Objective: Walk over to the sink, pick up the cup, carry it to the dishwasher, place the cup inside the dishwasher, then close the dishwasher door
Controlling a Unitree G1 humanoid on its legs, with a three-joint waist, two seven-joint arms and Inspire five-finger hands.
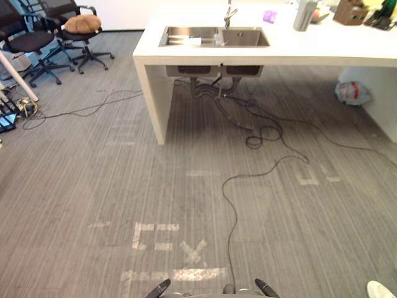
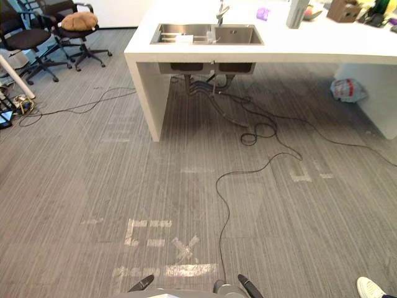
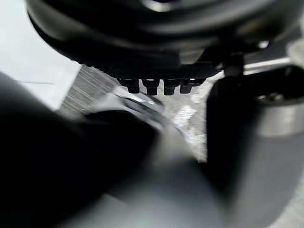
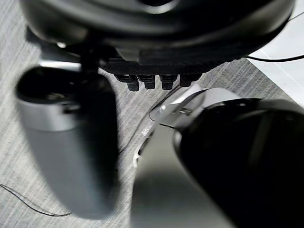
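a: the floor?
b: grey carpet point(image 1: 74, 174), thin stripes, white tape marks point(image 1: 198, 273) at lower centre.
a: and up top?
b: white counter point(image 1: 322, 46), steel-grey sink point(image 1: 242, 37), black chairs point(image 1: 28, 42) upper left, tan cushion point(image 1: 82, 23) on one.

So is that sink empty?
Not empty: a pale object lies in the sink, left basin; cannot tell what it is.

Sink point(image 1: 247, 38) contents too small to tell; shoe point(image 1: 379, 290) cropped
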